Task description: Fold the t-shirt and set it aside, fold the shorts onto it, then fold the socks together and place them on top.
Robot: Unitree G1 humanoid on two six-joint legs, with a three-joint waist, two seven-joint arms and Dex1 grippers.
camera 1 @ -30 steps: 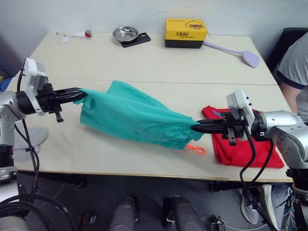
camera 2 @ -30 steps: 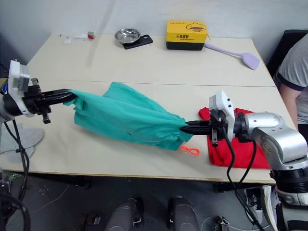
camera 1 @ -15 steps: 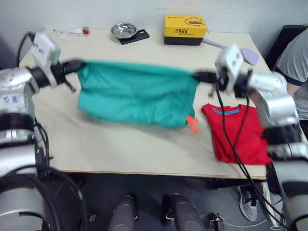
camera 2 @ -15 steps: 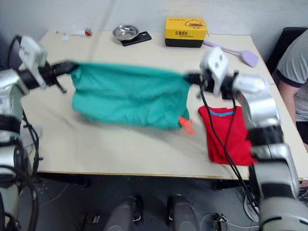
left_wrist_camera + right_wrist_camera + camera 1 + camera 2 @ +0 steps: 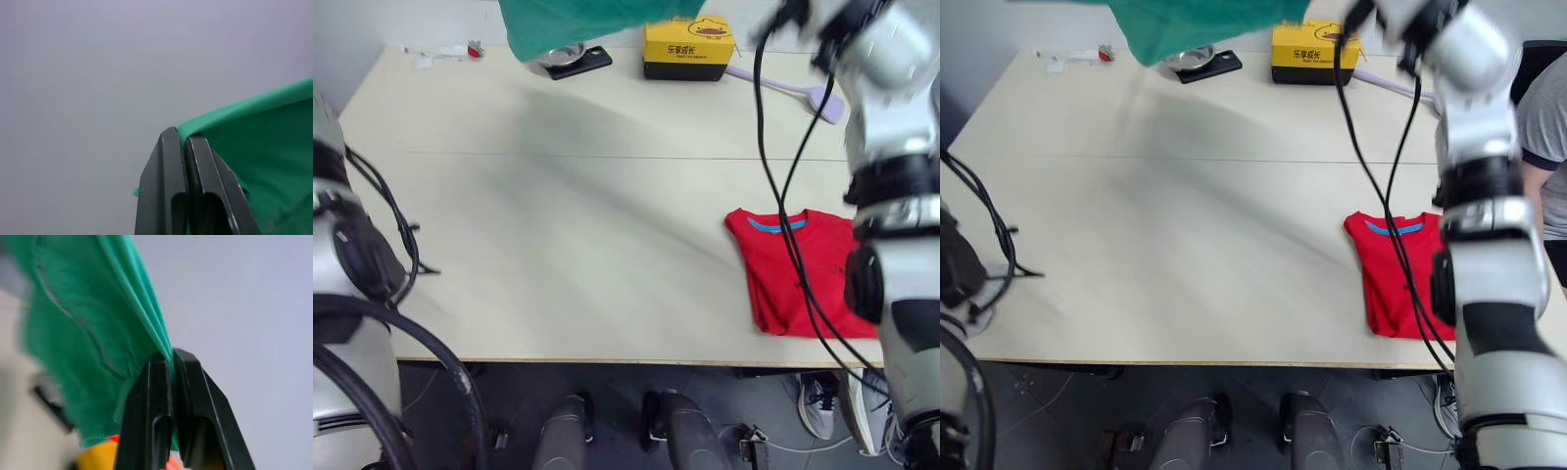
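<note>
I've swung the shorts [image 5: 578,20] up off the counter [image 5: 558,225]; both fingers' pairs [image 5: 183,147] [image 5: 168,367] are clamped on them, ready to fold onto the folded t-shirt [image 5: 793,269] at near right.

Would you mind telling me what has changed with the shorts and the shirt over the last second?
Both arms swung upward, carrying the shorts from a sag just over the table to high above its far edge. The left gripper and right gripper remain clamped on opposite ends of the cloth. The folded t-shirt stayed at the table's near right, and the yellow box kept its place.
</note>
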